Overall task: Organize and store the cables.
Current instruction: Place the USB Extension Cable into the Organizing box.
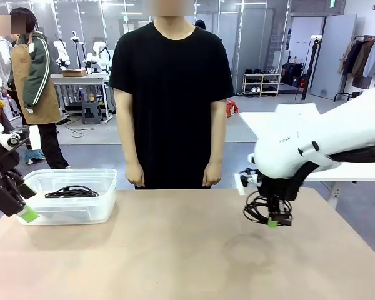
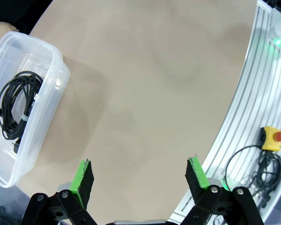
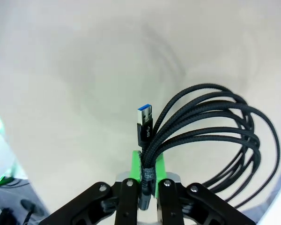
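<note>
Closed tightly, the jaws of the right gripper (image 3: 148,174) pinch a coiled black cable (image 3: 210,136) between the green pads, and the coil hangs just above the table (image 1: 175,250) at its right part, not touching it as far as the front view shows. In the right wrist view this cable has a braided, slightly rough sheath; its loops spread out to one side like a fan, and a short plug with a blue metal tip (image 3: 145,115) stands up beside the bundle. The jaws of the left gripper (image 2: 139,176) stand wide apart and hold nothing; this gripper hovers over the left edge of the table, just beside a clear plastic box (image 1: 103,209). The box is rectangular with rounded corners and thin, glossy walls, and a second black cable (image 2: 16,110) lies inside it as a round coil, with a pale band across the loops. The table top is a smooth, matt, beige board, and between the box and the hanging coil its surface is bare. A person in a black T-shirt (image 1: 172,94) stands at the far side, behind the middle of the table, both hands down at the sides. Along the table's edge in the left wrist view runs a grooved aluminium rail (image 2: 257,93), and near it sits a yellow box with a red button (image 2: 273,138).
</note>
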Tool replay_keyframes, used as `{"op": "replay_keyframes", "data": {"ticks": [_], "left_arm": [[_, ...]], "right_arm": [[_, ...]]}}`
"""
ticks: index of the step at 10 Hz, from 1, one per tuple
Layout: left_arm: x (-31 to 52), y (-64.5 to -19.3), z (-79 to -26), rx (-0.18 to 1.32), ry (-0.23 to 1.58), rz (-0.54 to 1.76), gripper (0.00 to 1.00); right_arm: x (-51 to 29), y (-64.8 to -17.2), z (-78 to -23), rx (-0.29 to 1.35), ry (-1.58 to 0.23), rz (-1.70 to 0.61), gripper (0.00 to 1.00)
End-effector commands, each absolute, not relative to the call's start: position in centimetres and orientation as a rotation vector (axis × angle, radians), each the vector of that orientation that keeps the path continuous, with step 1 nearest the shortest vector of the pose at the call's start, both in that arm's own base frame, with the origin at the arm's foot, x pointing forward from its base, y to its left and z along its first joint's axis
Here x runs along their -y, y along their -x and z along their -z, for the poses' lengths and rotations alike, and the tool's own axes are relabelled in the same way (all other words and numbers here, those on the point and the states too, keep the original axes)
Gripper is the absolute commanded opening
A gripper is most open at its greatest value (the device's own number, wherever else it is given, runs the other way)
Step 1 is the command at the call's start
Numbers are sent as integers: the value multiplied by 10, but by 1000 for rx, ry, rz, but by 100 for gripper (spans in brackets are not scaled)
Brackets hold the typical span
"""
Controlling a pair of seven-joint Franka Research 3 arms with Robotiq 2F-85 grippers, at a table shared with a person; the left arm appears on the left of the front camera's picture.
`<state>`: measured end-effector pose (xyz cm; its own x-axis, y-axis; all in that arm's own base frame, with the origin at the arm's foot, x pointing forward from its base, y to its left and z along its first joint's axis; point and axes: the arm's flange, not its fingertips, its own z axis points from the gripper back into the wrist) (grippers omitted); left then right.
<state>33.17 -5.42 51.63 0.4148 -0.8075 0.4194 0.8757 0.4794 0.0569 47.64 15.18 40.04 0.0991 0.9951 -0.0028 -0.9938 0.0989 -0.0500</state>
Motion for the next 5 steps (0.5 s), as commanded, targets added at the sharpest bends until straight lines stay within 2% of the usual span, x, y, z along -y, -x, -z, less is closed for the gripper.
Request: {"op": "replay_keyframes", "data": {"ticks": [1,5], "left_arm": [[56,-334,-520,409,179,1053,100],[56,-334,-520,409,179,1053,100]], "right_arm": [[-211,-483,-411,30,30,-1478,0],[-344,-498,-381,16,-51,-1551,0]]}}
